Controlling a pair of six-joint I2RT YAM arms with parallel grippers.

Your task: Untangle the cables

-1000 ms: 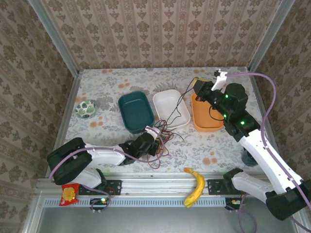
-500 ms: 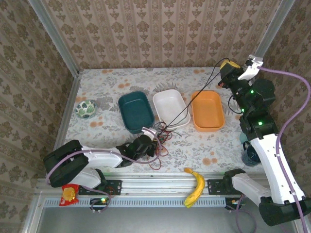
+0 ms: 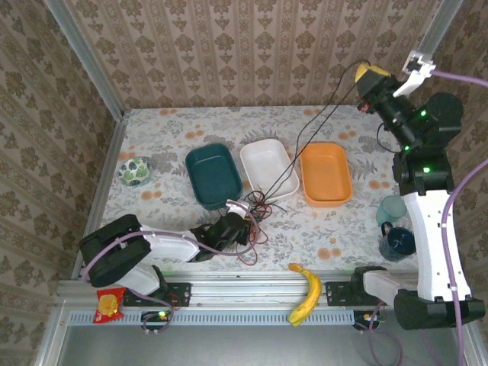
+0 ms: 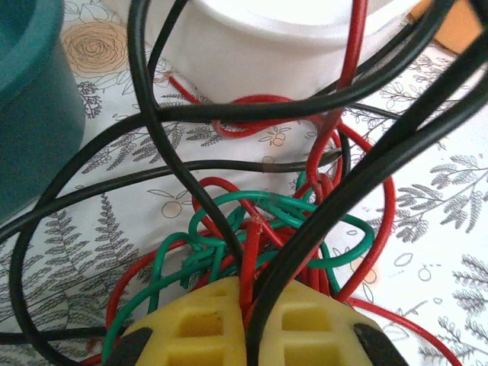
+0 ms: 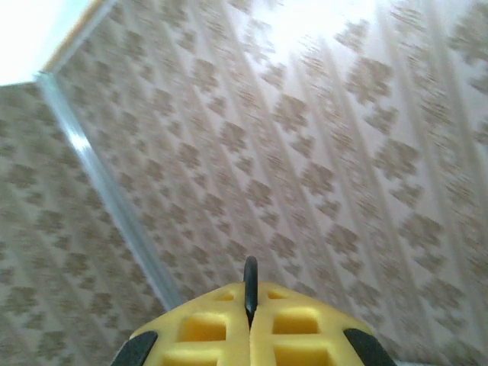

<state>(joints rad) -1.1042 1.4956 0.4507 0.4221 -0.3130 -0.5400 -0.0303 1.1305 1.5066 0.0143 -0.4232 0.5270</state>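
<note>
Cables [image 3: 256,210]: red/green/black knot on the tabletop [image 3: 168,130], just in front of the white tray [image 3: 268,169], btw teal tray [image 3: 213,175] and orange tray [image 3: 326,174].

Left tool [image 3: 241,223] sits low at the knot's near-left edge; its jaws are hard to make out from above. In the left wrist view, yellow pads [image 4: 191,328] are pressed together at the bottom edge, partly cut off by the frame, w/ a red and a black strand clamped in the seam. Green loops run under and over black and red ones; can't trace which strand goes where.

Right tool [image 3: 371,79] is raised high at far right, in front of the wallpaper [image 5: 305,114]. Black cable [image 3: 305,141] runs taut from the knot, over the white tray's corner, up to it; looks like two lines side by side, can't tell if one cable is doubled. In the right wrist view, its pads [image 5: 297,335] are together, clamped on a short black stub showing at the seam. Rest of that cable is hidden behind the pads.
</note>
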